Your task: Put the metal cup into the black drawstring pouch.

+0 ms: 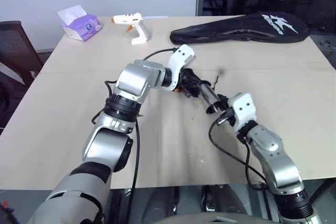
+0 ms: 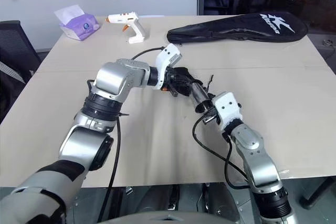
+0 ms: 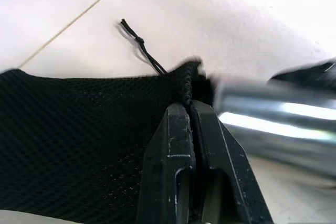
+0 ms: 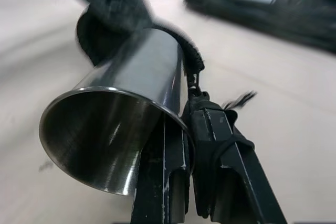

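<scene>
Cup (image 4: pixel 113 129) at frame centre, base end just inside pouch (image 3: pixel 79 129) mouth, open rim outside. Right gripper (image 4: pixel 186 124) clamped on cup rim; left gripper (image 3: pixel 190 111) clenched on pouch hem. Judged: insertion partway, most of cup to push in. Beige table (image 1: pixel 68 108); racket bag (image 1: pixel 241 27) upper right, glue gun (image 1: pixel 131 24) and tissues (image 1: pixel 79 23) upper left; white wall behind.

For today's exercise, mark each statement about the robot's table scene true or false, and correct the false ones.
1. The left gripper is shut on the black drawstring pouch. True.
2. The metal cup stands upright on the table. False: it is held tilted by its rim in the right gripper, above the table.
3. The cup's closed end points toward the pouch. True.
4. The glue gun lies beside the cup. False: it lies at the table's far edge.
</scene>
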You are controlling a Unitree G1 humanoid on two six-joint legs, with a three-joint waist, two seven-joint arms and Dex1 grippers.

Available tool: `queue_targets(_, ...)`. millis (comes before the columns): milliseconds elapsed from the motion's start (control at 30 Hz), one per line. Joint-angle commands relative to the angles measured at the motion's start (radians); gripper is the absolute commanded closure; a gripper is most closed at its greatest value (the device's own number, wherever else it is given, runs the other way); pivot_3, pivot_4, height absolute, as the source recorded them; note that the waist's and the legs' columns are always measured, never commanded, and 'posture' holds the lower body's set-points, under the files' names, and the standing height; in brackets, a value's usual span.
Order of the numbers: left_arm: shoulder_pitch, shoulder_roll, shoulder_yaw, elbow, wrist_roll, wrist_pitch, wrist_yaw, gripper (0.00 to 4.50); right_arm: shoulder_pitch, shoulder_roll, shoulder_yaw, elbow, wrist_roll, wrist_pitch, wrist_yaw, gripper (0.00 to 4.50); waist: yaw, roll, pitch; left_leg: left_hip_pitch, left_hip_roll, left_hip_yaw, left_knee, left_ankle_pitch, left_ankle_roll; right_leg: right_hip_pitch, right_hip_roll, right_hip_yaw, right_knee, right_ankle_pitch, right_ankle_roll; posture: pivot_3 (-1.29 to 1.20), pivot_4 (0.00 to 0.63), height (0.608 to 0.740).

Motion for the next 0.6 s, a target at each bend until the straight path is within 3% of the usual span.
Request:
queue_targets(33,-0.025,0.007,0.014,-0.027,-0.023,-0.008,-0.009,4.50,-0.016,0.000,0.004,0.002,-0.007,-0.039,0.009,4.46,0.000,0.000,0.000,0.000,0.000,0.000,0.000,0.000,0.000,0.000,0.000,0.000,0.000,0.000,0.000,0.00,0.150,0.740)
queue_targets(600,0.074,0.077,0.014,-0.226,-0.132,0.006,-0.078,4.50,-0.219,0.145,-0.071,0.208,0.144,-0.007,0.051,4.46,-0.001,0.000,0.000,0.000,0.000,0.000,0.000,0.000,0.000,0.000,-0.001,0.000,0.000,0.000,0.000,0.00,0.150,0.740)
